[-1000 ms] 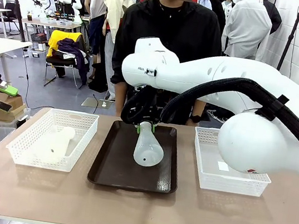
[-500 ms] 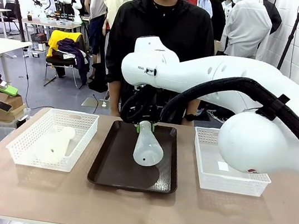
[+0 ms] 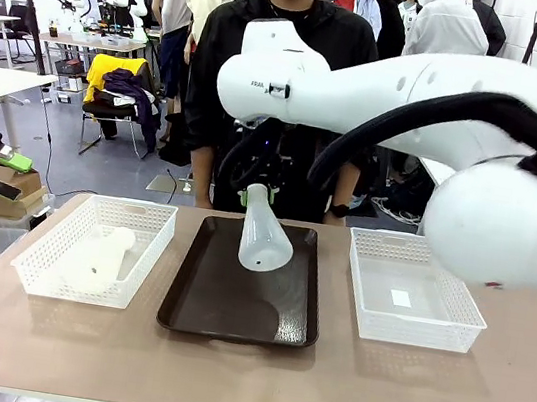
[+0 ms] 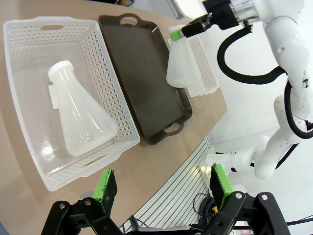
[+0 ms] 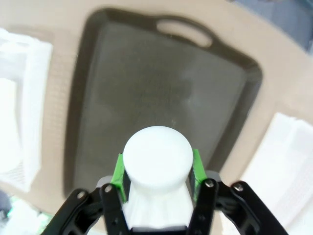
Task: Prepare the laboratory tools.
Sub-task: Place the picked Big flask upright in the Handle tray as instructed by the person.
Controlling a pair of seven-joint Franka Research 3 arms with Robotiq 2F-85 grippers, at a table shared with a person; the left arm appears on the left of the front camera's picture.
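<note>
A frosted-white conical flask (image 3: 265,238) hangs tilted above the dark brown tray (image 3: 232,307), its neck clamped in my right gripper (image 3: 256,197). The right wrist view looks down on this flask (image 5: 157,152), whose round end stands between the green pads (image 5: 119,171), with the tray (image 5: 146,83) below. A second flask (image 3: 98,257) lies on its side in the left mesh basket (image 3: 96,202). In the left wrist view this flask (image 4: 78,117) lies in the basket (image 4: 29,24), well ahead of my open left gripper (image 4: 162,188), which holds nothing. Farther off is the held flask (image 4: 178,68).
An empty white mesh basket (image 3: 413,319) stands right of the tray. A person in black stands at the far side of the table, behind the tray. My right arm spans the table's right half. The front strip of the table is bare.
My right gripper has lifted the flask up off the tray and a little to the left. The left gripper and the basket flask have not moved.
</note>
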